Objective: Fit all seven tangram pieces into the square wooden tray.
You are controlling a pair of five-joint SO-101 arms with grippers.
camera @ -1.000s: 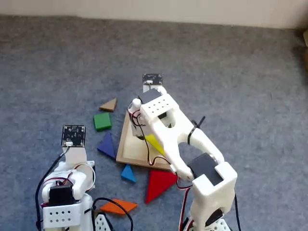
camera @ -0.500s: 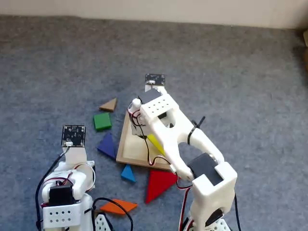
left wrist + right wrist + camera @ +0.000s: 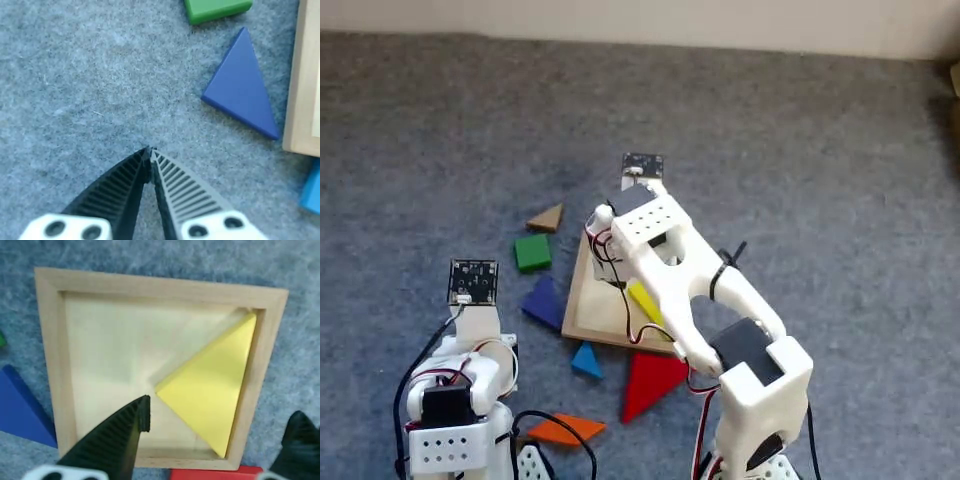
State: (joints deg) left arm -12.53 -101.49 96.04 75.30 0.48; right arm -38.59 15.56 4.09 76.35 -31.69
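Low in the high view, the orange piece (image 3: 560, 430) and red triangle (image 3: 650, 380) are lying on the carpet (image 3: 820, 150), just short of the wooden tray (image 3: 50, 365). At lower left, the left gripper (image 3: 150, 149) is hanging with fingers pressed together (nothing between them), the dark blue triangle (image 3: 242, 92) just ahead. At centre, the right gripper (image 3: 221, 422) is hovering spread wide over the tray, the yellow triangle (image 3: 212, 390) lying flat along one side beneath it. Farther up, the green square (image 3: 532, 252) and tan triangle (image 3: 547, 217) are sitting left of the tray.
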